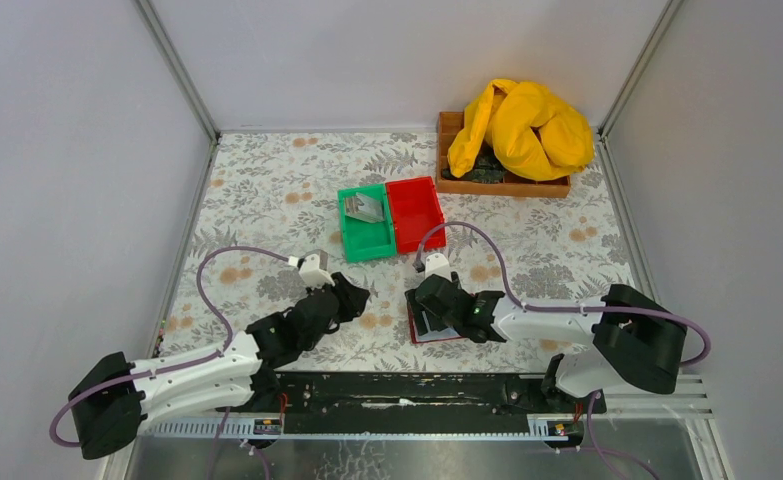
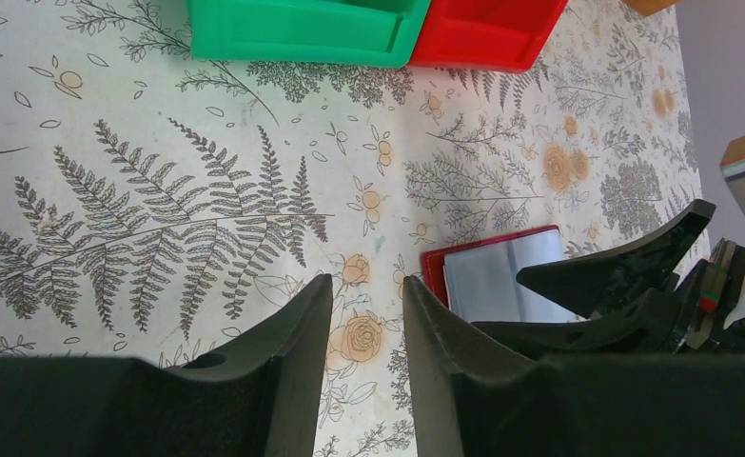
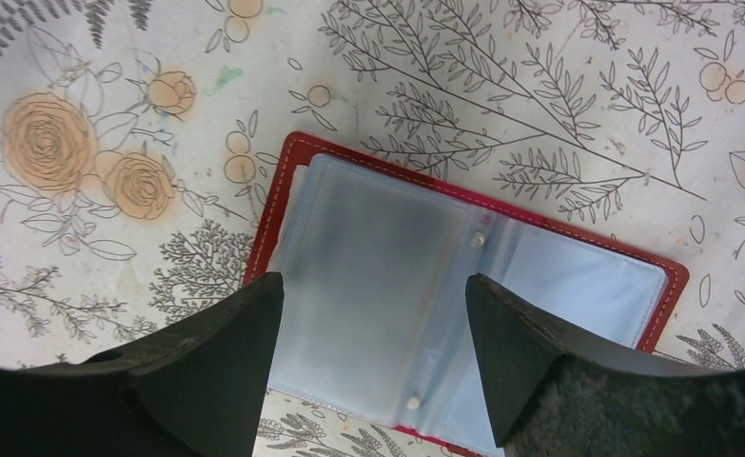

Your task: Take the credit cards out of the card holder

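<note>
The flat dark-red card holder, slick-sleeved and likely floppy, is hovered over by the right gripper, spread wide, empty. The left gripper is narrowly parted, empty. Its red border is best pinched.

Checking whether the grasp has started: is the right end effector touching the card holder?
Cannot tell. The right wrist view shows the right end effector open over the card holder, but no view shows contact or a gap.
</note>
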Available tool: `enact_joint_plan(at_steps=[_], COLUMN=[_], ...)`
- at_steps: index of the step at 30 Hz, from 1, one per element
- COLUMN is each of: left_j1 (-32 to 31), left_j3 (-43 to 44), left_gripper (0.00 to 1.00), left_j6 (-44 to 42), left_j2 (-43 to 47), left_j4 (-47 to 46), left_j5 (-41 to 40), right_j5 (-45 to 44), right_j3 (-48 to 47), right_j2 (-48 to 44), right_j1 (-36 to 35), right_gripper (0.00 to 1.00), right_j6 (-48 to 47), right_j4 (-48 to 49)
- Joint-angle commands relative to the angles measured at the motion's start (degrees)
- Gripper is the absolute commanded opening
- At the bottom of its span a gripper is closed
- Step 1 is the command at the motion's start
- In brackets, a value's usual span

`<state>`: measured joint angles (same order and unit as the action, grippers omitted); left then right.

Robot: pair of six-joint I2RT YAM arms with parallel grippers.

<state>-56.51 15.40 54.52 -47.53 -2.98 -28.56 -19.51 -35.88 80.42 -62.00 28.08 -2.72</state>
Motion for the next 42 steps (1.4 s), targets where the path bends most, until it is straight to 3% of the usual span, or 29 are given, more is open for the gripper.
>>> enact_joint_plan(at_steps=[1, 9, 16, 23, 28, 33, 38, 42], left_j1=[0.66, 0.96, 1.13, 1.13, 0.83, -0.83, -3.22, -4.55], left_j3=[-0.60, -0.07, -0.54, -1.29, 0.49, 2.87, 4.10, 5.10], left_gripper=[0.40, 0.40, 0.40, 0.40, 0.39, 0.31, 0.07, 0.00], left_j6=[-0.89, -1.37, -1.33, -3.52, -3.18, -1.36, 0.66, 1.57], left_j2=[0.15, -2.05, -3.57, -7.18, -15.53, -24.77, -30.15, -30.96], left_j4=[-0.76, -2.06, -4.28, -14.71, -22.21, -28.02, -29.89, -29.10], left_j5=[-1.36, -0.08, 1.27, 8.87, 16.36, 21.08, 22.36, 22.51], right_j5=[-3.01, -2.51, -2.48, -1.09, 0.92, 1.94, 2.76, 3.06], right_j3=[-1.22, 0.93, 2.28, 4.67, 7.10, 8.62, 9.57, 10.10], right_j2=[0.80, 0.61, -0.22, -4.27, -7.93, -9.68, -9.78, -9.43], right_j1=[-0.48, -0.43, -0.49, -0.38, -0.22, 0.45, 0.73, 0.91], right_gripper=[0.77, 0.68, 0.36, 0.22, 0.12, 0.01, 0.00, 0.00], right_j6=[1.49, 2.60, 4.15, 6.30, 7.30, 7.85, 8.55, 9.23], right_j4=[-0.68, 0.44, 0.73, 2.52, 4.90, 5.76, 6.69, 7.55])
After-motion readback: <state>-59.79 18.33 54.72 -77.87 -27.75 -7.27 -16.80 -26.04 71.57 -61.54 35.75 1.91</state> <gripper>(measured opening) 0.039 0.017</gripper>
